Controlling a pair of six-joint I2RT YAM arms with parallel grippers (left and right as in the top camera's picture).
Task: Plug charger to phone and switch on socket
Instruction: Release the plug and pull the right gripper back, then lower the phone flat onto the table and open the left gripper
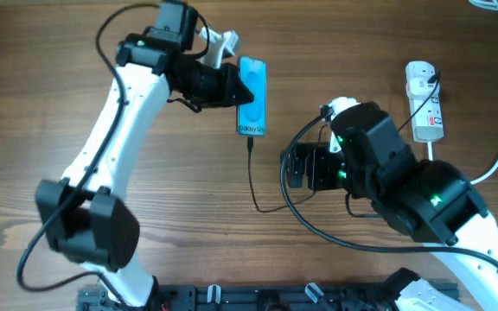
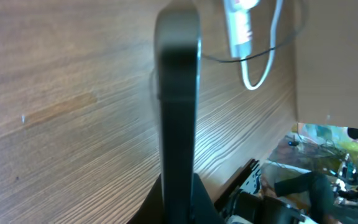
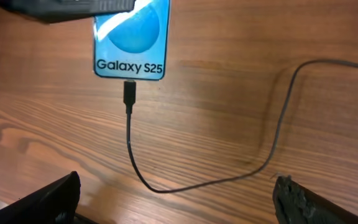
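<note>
The left hand (image 1: pixel 220 82) was closed on the phone (image 1: pixel 252 93), which it held up above the worktop, its long axis running far to near. The charger (image 3: pixel 128 99) tip met the phone's near end and looked seated; its cable looped toward the near edge, then right. The right hand (image 1: pixel 292 167) hung just right of that loop, spread wide and holding nothing. The socket (image 1: pixel 424 108) lay toward the far right corner, also lengthwise far to near. The right arm was clearly the nearer one, so the switch probably called for it to reach rightward and away.
</note>
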